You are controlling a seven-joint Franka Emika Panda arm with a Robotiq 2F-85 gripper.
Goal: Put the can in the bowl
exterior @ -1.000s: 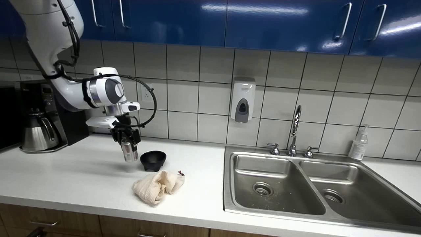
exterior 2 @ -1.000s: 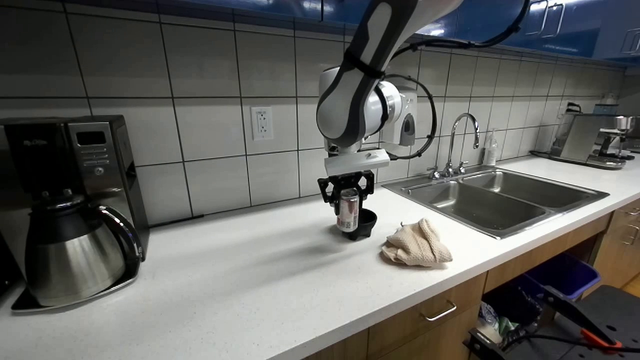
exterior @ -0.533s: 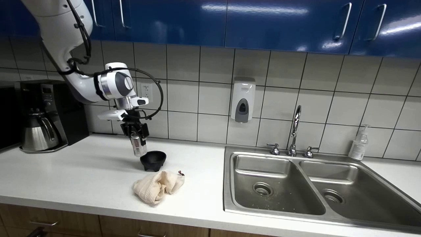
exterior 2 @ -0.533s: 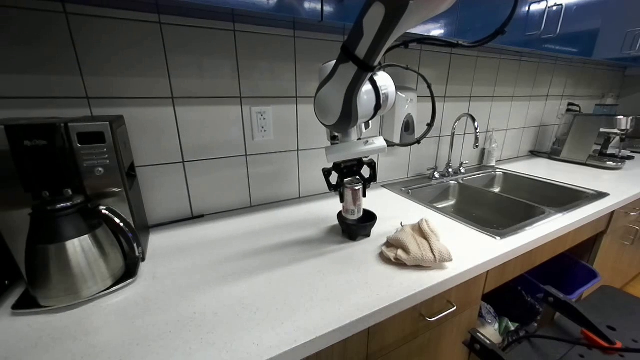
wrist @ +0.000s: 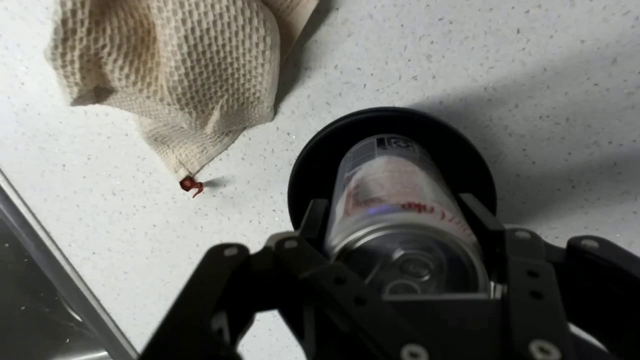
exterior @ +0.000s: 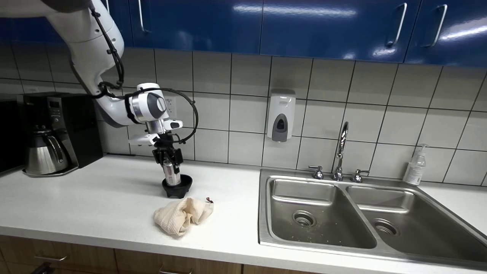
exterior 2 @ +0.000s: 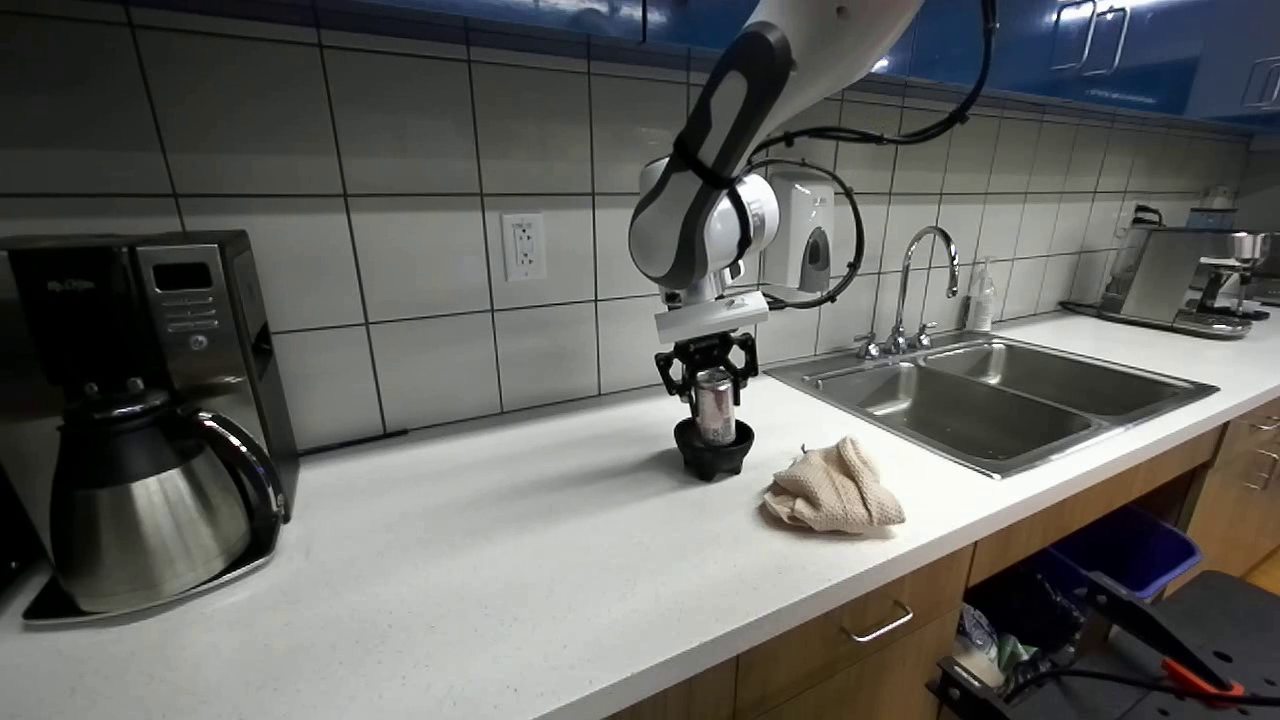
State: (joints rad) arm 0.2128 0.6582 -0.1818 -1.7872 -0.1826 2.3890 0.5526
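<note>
The gripper [exterior 2: 715, 400] points down over a black bowl [exterior: 177, 191], with a can [wrist: 390, 190] between its jaws. The jaws press on the can from two sides and hold it. The bottom part of the can is down inside the bowl, lower than the rim, and the top part sticks up out of it. I cannot tell if the can touches the bottom of the bowl. In an exterior view the can leans a little bit, with its top to the left. In the wrist view there are red letters on its side, and its round top shows too.

The bowl stands on little feet on the white worktop [exterior 2: 450, 560]. A bunched-up tan cloth [exterior 2: 835, 490] lies close to the bowl, on its near side, and a strip of worktop shows between them in the wrist view. A small red bit [wrist: 190, 184] sits at one corner of the cloth.

On the left there is a coffee maker [exterior 2: 205, 290] with a shiny pot [exterior 2: 150, 510]. On the right there is a metal sink [exterior: 264, 213] with two parts. A silver tap [exterior: 341, 148] stands on the far side of the sink, and a clear soap bottle [exterior: 414, 170] is to the right of the tap. A white soap dispenser [exterior: 281, 108] hangs on the tile wall [exterior: 211, 110]. Blue cupboards [exterior: 198, 24] are up above.
</note>
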